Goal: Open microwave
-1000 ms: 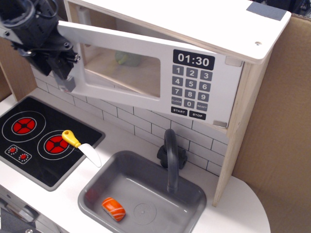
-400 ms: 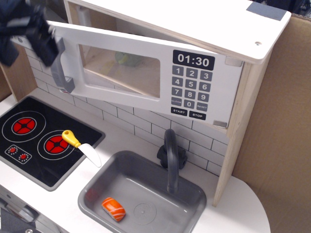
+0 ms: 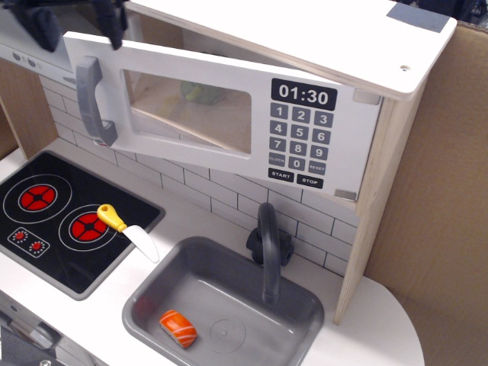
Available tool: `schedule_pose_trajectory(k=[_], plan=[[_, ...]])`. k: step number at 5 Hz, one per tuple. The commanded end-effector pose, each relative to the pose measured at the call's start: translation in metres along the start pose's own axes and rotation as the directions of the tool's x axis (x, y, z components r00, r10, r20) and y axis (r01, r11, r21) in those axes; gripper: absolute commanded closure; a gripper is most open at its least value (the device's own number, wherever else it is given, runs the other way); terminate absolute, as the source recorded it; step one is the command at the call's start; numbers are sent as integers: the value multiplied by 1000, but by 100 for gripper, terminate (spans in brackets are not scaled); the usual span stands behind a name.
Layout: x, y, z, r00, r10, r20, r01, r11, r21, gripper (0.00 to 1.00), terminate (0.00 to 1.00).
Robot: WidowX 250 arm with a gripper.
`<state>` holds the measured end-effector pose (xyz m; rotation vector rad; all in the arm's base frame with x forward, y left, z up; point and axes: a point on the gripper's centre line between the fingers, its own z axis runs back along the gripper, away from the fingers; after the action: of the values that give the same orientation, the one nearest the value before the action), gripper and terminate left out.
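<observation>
Pale-wood microwave [image 3: 396, 152] sits top centre, mounted above tiled backsplash [image 3: 206, 187]; long axis runs horiz., upper left to lower right in frame. White door [image 3: 229, 114] hinged on right side, swung partly open: left edge stands clear of the box, gap visible along top-left. Door face points toward camera and slightly left. Grey bar handle [image 3: 93, 99] is vert., at door's left end. Clear window [image 3: 189, 108] shows a green item [image 3: 200, 93] inside; ident. not clear. Clock display [image 3: 303, 95] reads 01:30, w/ grey keypad [image 3: 299, 141] below it.

Cardboard panel [image 3: 435, 213] stands at right, beside the box.

White counter [image 3: 381, 328] carries grey sink [image 3: 152, 305] w/ dark faucet [image 3: 267, 244] at its rear rim. Black hob [image 3: 46, 229] at left has two red rings.

Gripper [image 3: 76, 19] at top-left corner, dark, mostly cropped; above the handle, not touching it. Jaw state: open, empty.

Toy knife [image 3: 126, 229], yellow handle, lies across hob's right edge, blade toward sink. Orange sushi piece [image 3: 178, 328] lies in sink basin.
</observation>
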<state>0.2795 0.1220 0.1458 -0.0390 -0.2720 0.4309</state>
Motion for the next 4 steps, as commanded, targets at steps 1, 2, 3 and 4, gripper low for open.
schedule_pose_trajectory(k=[1, 2, 3, 4], plan=[[51, 5, 13, 995, 60, 76, -62, 998, 28, 0, 0], [64, 12, 14, 994, 92, 65, -94, 995, 38, 0, 0], [59, 20, -1, 996, 44, 74, -50, 995, 83, 0, 0], [50, 27, -5, 995, 13, 98, -21, 996, 87, 0, 0]])
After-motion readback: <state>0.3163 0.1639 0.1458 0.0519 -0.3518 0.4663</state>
